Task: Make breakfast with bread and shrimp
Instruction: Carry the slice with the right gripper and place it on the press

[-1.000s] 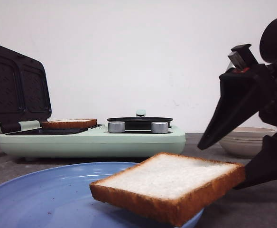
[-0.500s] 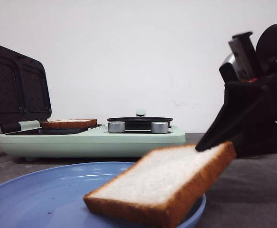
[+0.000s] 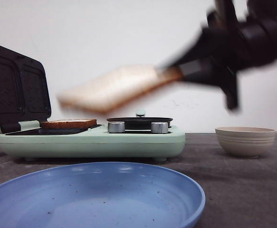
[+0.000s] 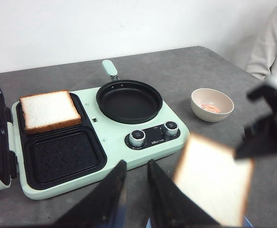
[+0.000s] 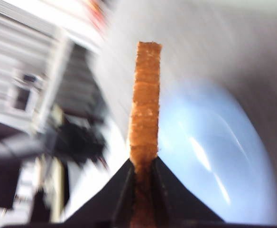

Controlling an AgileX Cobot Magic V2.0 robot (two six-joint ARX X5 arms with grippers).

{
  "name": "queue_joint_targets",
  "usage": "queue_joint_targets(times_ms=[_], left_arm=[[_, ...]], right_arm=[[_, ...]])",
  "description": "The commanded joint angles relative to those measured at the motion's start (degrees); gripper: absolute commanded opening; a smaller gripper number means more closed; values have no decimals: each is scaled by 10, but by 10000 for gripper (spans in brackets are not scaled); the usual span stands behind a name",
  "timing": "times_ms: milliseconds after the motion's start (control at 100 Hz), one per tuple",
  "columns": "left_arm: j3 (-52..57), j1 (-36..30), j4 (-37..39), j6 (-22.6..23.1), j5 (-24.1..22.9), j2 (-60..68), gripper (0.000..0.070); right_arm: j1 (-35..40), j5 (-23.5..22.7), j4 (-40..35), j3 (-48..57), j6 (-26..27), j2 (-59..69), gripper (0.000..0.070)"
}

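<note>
My right gripper (image 3: 172,71) is shut on one edge of a bread slice (image 3: 112,89) and holds it, blurred, high in the air above the pan side of the green sandwich maker (image 3: 93,140). The right wrist view shows the slice's crust (image 5: 145,104) clamped between the fingers (image 5: 143,164). The held slice (image 4: 213,178) also shows in the left wrist view. A second bread slice (image 4: 49,110) lies on the maker's far grill plate. Shrimp (image 4: 208,107) lie in a beige bowl (image 4: 212,95). My left gripper (image 4: 136,164) is empty, its jaws a narrow gap apart.
A blue plate (image 3: 96,199) lies bare at the front. The maker's lid (image 3: 15,88) stands open on the left. A black pan (image 3: 139,121) sits on the maker's right half, with two knobs (image 4: 137,137) in front. The near grill plate (image 4: 62,154) is bare.
My right gripper has lifted the bread slice off the blue plate, up and to the left toward the sandwich maker. The plate is now bare.
</note>
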Motion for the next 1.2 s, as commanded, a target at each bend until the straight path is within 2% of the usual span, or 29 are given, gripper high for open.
queue_joint_targets(times_ms=[0,220,400,550,700,830,1050,1190], left_arm=[[7,-5,7,5,3,3,0],[9,-5,51,0,37,3,0],[9,-5,85,-2,56,3,0],[9,-5,112,-2,56,1,0],[11,-5,159,-1,56,-10,0],[14,-5,166,3,53,-21,0],[14,-5,165,5,50,-26,0],[14,-5,163,5,50,-26,0]], right_arm=[[11,23,66,29,117,3,0],[60,181,77,151,142,42,0],[93,264,77,273,162,136,0],[120,360,76,345,205,221,0],[156,452,84,365,252,278,0],[188,496,102,366,276,320,0],[222,537,138,367,351,376,0],[234,568,140,367,377,394,0]])
